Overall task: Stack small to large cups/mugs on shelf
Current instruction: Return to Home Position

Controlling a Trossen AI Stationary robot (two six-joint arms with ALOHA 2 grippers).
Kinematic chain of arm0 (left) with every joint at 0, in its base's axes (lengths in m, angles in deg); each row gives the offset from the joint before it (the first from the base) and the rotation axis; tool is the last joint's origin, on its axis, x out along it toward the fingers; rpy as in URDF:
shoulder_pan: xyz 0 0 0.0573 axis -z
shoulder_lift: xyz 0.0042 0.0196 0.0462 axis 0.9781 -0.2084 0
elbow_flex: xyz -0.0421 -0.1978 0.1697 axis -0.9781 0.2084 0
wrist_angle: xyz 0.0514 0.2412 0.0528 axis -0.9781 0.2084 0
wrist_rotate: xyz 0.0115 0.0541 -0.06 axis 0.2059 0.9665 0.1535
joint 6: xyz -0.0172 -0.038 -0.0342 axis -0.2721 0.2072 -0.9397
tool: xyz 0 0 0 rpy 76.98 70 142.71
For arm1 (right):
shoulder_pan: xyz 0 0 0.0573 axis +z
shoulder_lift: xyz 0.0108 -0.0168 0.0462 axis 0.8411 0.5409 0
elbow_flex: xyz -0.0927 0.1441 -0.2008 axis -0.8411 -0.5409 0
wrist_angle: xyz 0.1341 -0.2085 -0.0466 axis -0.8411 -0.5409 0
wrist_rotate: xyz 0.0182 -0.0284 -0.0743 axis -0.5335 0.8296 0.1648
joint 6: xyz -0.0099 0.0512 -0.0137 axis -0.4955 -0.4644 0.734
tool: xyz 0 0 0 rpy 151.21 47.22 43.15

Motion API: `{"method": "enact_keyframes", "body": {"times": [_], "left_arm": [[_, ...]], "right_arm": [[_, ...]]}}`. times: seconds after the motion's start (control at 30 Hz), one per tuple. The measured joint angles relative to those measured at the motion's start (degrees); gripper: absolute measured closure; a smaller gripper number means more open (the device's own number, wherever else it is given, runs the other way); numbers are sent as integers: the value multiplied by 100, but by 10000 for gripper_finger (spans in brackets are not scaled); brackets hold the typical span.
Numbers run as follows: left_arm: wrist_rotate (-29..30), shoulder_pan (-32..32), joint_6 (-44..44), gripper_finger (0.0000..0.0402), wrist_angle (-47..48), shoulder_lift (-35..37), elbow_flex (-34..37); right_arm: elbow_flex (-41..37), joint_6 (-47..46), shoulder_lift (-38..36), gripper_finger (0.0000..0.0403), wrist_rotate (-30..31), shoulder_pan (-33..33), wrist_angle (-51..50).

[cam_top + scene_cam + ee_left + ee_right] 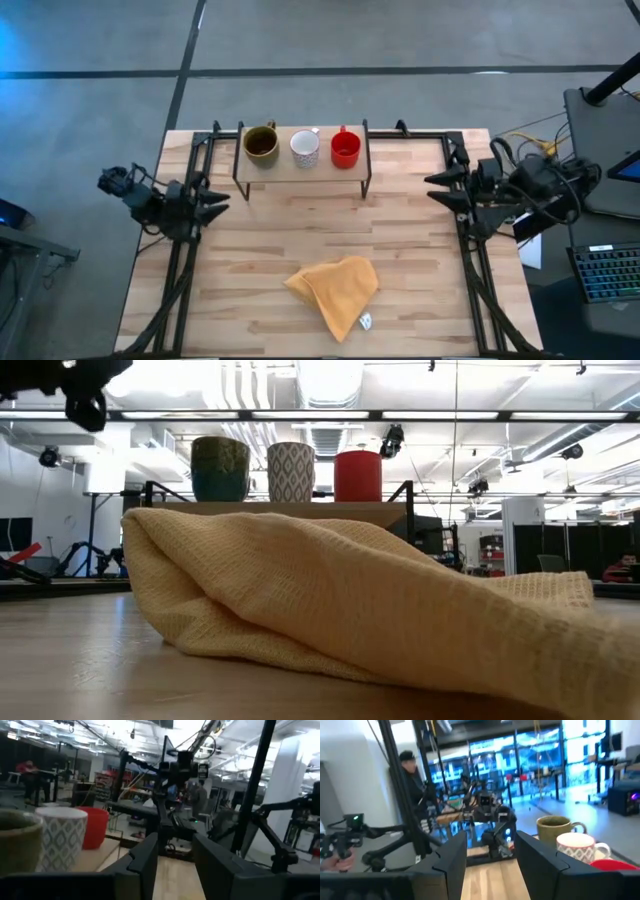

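Observation:
Three mugs stand upright in a row on the shelf (300,172) at the table's far side: the olive-brown mug (261,144) on the left, the white patterned mug (305,149) in the middle, the red mug (345,149) on the right. They also show in the low view (220,469), (291,471), (358,475). My left gripper (222,204) waits open at the table's left edge. My right gripper (432,186) waits open at the right edge. Both are clear of the mugs.
A yellow-orange cloth (335,290) lies crumpled on the tabletop near the front edge, filling the low view (380,600). Black frame rails (180,270) run along both table sides. A keyboard (608,272) and cables sit off the table's right. A person (412,775) stands beyond the table.

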Motion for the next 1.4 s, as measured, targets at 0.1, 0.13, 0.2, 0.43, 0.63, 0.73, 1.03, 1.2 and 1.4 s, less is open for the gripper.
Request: {"method": "enact_keyframes", "body": {"times": [0.1, 0.13, 0.2, 0.43, 0.63, 0.73, 1.03, 1.2, 1.4], "left_arm": [[68, -2, -77, 293, 468, -25, -182], [66, -2, -218, 293, 648, -3, -172], [-120, -2, -629, 293, 944, 64, -99], [-351, 0, -915, 293, 956, 60, 349], [-279, -2, -829, 293, 973, 47, 637], [-298, -2, -442, 293, 1177, 64, 840], [142, -16, -423, 293, 1106, -159, 1047], [164, -15, -459, 293, 1104, -358, 1049], [150, -17, -458, 293, 1078, -553, 1055]], "right_arm": [[-626, 237, -418, 245, 6, -26, 468], [-810, 294, -548, 245, -1, -30, 618], [-1198, 402, -782, 245, -27, -32, 948], [-2512, 440, -1582, 245, -23, -57, 1704], [-3462, 474, -2418, 245, -3, -56, 2081], [-3830, 486, -2821, 246, -5, -57, 2096], [-4807, 850, -3208, 246, 305, -81, 2386], [-4802, 1539, -3167, 246, 271, -81, 1941], [-4802, 2139, -3137, 246, 297, -81, 1467]]}}
